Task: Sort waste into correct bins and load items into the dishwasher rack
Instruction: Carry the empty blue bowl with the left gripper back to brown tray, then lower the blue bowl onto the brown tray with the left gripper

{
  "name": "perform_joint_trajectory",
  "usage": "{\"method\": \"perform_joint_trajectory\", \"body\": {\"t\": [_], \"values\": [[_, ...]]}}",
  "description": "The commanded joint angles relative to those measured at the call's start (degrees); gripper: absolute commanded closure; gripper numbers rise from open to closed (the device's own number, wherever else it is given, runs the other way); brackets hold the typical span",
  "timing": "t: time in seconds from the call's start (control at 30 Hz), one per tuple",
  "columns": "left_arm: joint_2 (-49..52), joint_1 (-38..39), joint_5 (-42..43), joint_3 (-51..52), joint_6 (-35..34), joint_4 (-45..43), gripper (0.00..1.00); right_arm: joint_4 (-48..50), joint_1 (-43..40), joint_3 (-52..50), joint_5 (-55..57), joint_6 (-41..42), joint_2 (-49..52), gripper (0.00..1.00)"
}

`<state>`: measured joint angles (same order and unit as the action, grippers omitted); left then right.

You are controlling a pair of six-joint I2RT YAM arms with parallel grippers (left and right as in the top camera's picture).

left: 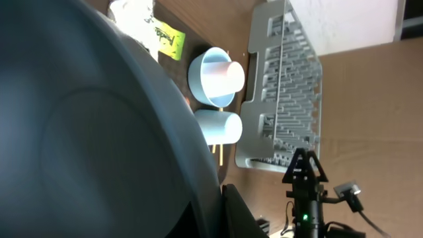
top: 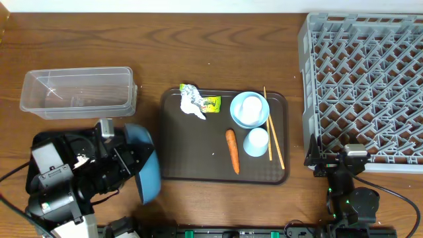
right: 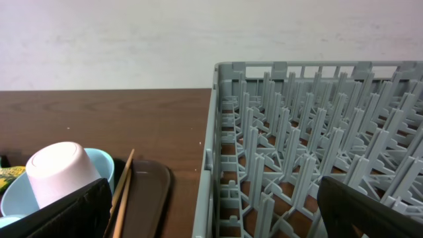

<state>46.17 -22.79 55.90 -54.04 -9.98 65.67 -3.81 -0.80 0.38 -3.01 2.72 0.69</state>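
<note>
Lower left of the overhead view, the left gripper is clamped tight on the rim of the dark-blue bowl. It holds the bowl up on edge at the left side of the brown serving tray — a tilt that looks left over from tipping the contents out. No rice shows in any view, and the bowl's underside fills about half of the left wrist camera's view. Beneath that arm is a black shape, possibly the black tray, but it is too covered to be sure. Lower right, the right gripper hovers with its jaws spread wide and nothing between them, just in front of the dishwasher rack, probably waiting clear of the left arm. Up the frame to the middle, the serving tray carries the carrot, a pale-blue cup and the chopsticks along its right side. The small light-blue bowl has a second cup sitting in it. At the tray's top edge the crumpled wrapper touches the yellow-green packet. Upper left stands the clear tub. To reach the rack at the right, the big bowl would have to pass over the whole tray — cups and chopsticks lie in that path.
</note>
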Motion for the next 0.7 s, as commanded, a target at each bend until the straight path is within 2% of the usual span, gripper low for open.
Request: {"method": "perform_joint_trajectory", "body": {"t": [0.0,0.27,0.6,0.67], "values": [[-0.44,5.31,-6.03,-1.53,-6.43,-2.84,0.94,-0.26,-0.31,-0.07,0.17,-0.68,-0.31,0.01],[1.46,23.19,-21.92,-2.14,-17.27,-12.17,0.94,-0.24,-0.31,-0.07,0.17,-0.68,-0.31,0.01],[9.70,43.63,-44.65,-2.14,-23.15,-20.76,0.94,-0.26,-0.31,-0.07,0.17,-0.68,-0.31,0.01],[12.02,46.27,-46.86,-2.14,-23.12,-22.47,0.94,-0.26,-0.31,-0.07,0.17,-0.68,-0.31,0.01]]}}
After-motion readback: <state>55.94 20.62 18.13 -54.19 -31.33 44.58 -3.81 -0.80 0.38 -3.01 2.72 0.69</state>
